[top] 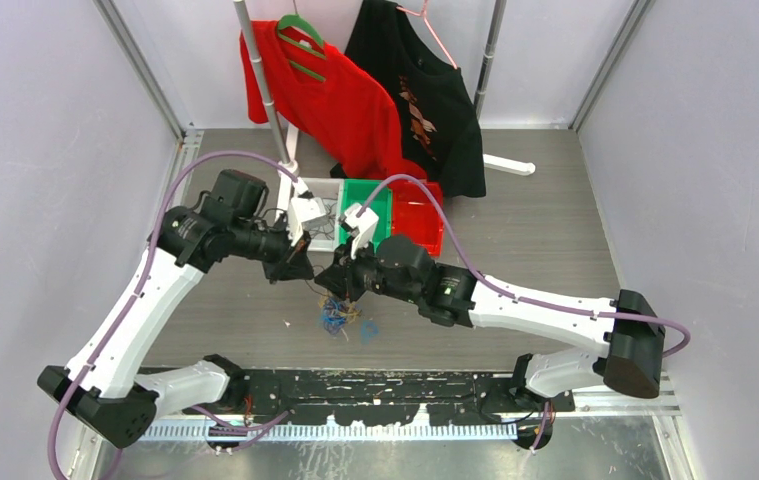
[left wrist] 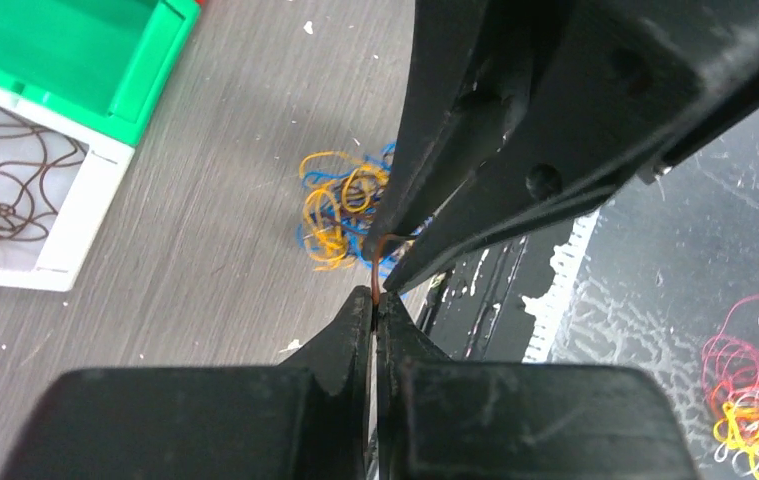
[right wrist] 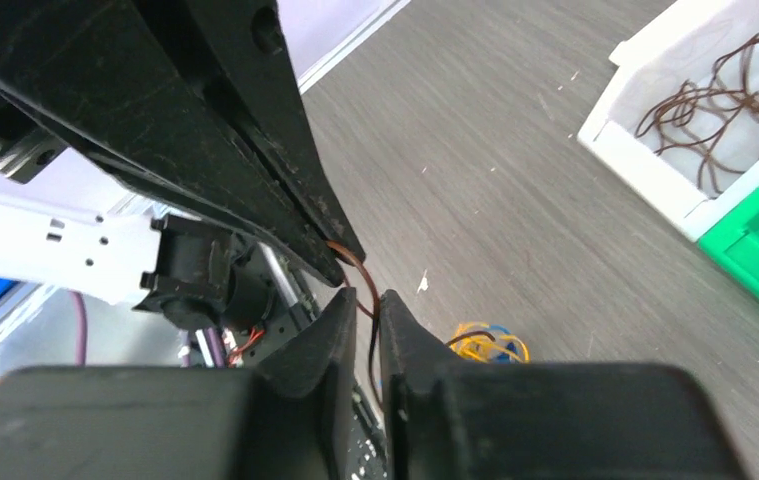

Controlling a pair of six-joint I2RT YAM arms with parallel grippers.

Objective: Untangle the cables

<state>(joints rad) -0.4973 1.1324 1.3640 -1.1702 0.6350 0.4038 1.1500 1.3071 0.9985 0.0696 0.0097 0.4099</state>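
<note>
The cables are a small clump of yellow and blue strands [top: 339,316] lying on the table below both grippers; it also shows in the left wrist view [left wrist: 337,206] and the right wrist view [right wrist: 487,343]. My left gripper [top: 300,268] is shut on a thin brown strand [left wrist: 377,285], pinched at its fingertips [left wrist: 374,302]. My right gripper [top: 341,287] meets it tip to tip. Its jaws [right wrist: 376,305] stand nearly closed, with the same brown strand [right wrist: 359,272] running between them and down toward the clump. Both grippers hover above the table.
A white bin [top: 307,189] holding brown strands, a green bin [top: 387,200] and a red bin [top: 419,229] stand behind the grippers. A rack with a red shirt [top: 335,95] and a black shirt [top: 425,90] is at the back. Red and yellow strands [left wrist: 755,392] lie on the grey metal surface beyond the white toothed strip.
</note>
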